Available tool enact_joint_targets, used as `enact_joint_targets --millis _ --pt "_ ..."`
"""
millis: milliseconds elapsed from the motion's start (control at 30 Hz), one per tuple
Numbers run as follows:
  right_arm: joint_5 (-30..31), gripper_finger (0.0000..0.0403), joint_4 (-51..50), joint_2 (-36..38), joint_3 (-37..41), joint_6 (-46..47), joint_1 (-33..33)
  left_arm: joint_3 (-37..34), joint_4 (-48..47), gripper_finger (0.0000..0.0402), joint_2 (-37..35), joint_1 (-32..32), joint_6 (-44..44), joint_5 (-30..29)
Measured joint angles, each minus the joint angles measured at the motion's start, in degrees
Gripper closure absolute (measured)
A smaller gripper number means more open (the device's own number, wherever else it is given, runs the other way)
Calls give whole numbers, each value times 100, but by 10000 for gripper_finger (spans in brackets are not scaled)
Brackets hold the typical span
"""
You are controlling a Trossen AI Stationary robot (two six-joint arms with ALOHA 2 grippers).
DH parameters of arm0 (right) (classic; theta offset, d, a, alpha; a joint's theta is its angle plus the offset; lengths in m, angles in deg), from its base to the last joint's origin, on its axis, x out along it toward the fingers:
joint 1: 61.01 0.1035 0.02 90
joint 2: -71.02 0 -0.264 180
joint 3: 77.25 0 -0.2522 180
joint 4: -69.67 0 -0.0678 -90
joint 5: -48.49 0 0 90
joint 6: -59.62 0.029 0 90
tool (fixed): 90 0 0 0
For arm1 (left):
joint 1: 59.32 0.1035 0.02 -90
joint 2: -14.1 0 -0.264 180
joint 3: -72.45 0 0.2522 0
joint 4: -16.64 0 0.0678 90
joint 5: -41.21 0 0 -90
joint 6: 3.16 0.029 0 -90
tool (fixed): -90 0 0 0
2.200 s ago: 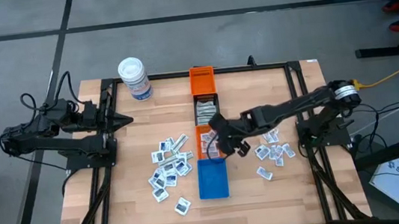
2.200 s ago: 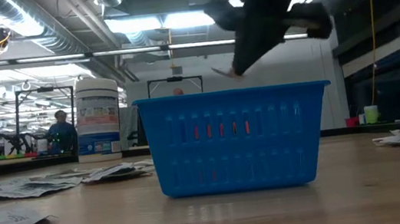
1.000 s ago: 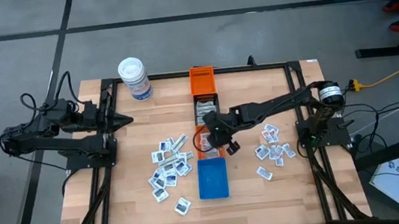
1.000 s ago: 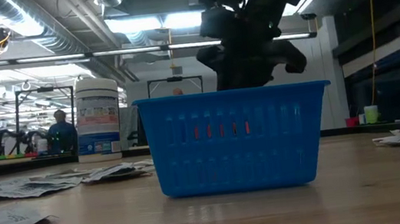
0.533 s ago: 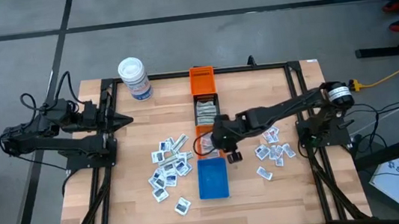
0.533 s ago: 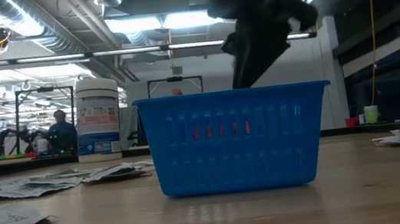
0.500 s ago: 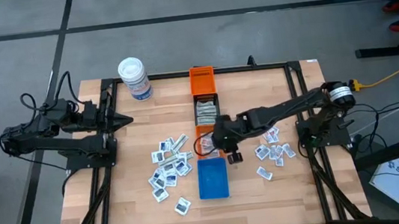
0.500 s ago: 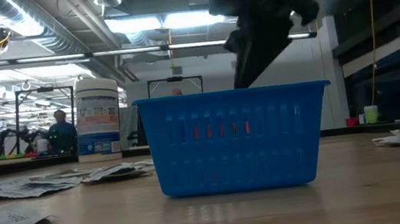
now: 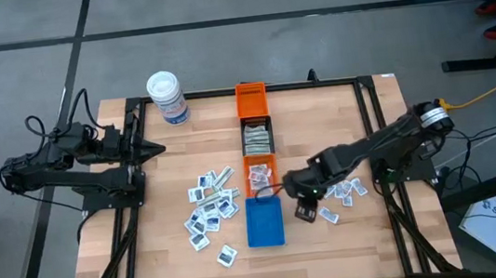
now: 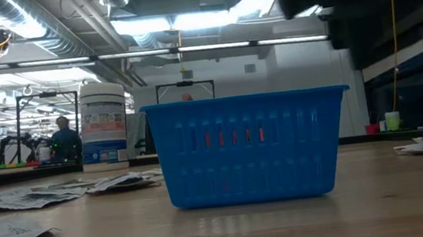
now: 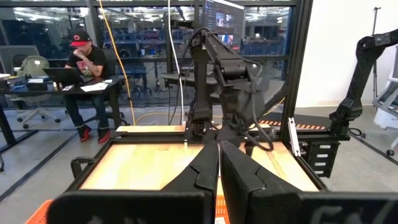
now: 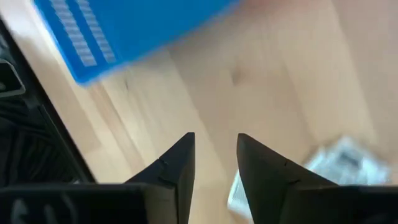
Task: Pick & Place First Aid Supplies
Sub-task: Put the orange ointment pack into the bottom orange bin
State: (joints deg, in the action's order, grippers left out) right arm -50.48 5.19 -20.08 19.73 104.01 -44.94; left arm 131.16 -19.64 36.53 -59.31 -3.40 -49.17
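From the high view: the wooden surface (image 9: pixel 159 261) has a row of bins down the middle, an orange bin (image 9: pixel 251 100) at the far end, a black bin (image 9: pixel 257 139) with pale strips in it, another orange bin (image 9: pixel 258 173), then the blue bin (image 9: pixel 264 222) nearest the front edge. A white tub (image 9: pixel 167 97) stands near the far left corner. The first aid supplies sit in two scattered piles: left pile of packets (image 9: pixel 211 210) just beside the blue bin, and right pile of packets (image 9: pixel 340 191) on the other side. The right pincer (image 9: pixel 305 211) hangs over bare wood between the blue bin and the right pile, near its closest packets. The left pincer (image 9: pixel 158 150) is parked way off at the left edge.

Low view: the blue bin (image 10: pixel 250 148) fills the middle, white tub (image 10: pixel 103 123) behind it to the left, packets lying flat on both sides. A dark bulk of arm sits at the top right; can't make out fingers there.

Left wrist view: the left pincer (image 11: pixel 219 168) has its fingers pressed together, nothing in them, pointing across the surface. A person (image 11: pixel 87 68) sits at a desk in the room behind.

Right wrist view: the right pincer (image 12: pixel 216 163) is spread partway with only wood and the edge of a packet on the table showing in the gap, so it's empty. A corner of the blue bin (image 12: pixel 118 28) shows and a blurry white packet (image 12: pixel 345 162) lies close by.
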Motion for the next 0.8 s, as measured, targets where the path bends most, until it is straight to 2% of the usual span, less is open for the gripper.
enact_joint_targets --millis 133,400,567,800 --pt "-25 283 -253 103 132 453 295 0 0 393 0 0 -1 0" --pt "-322 283 39 282 991 1678 671 0 -1 391 0 0 1 0" --pt "-383 283 125 372 1412 1971 829 0 -1 389 1 -1 0 1" --pt "-374 283 761 368 2007 2284 949 0 0 391 0 -1 1 2"
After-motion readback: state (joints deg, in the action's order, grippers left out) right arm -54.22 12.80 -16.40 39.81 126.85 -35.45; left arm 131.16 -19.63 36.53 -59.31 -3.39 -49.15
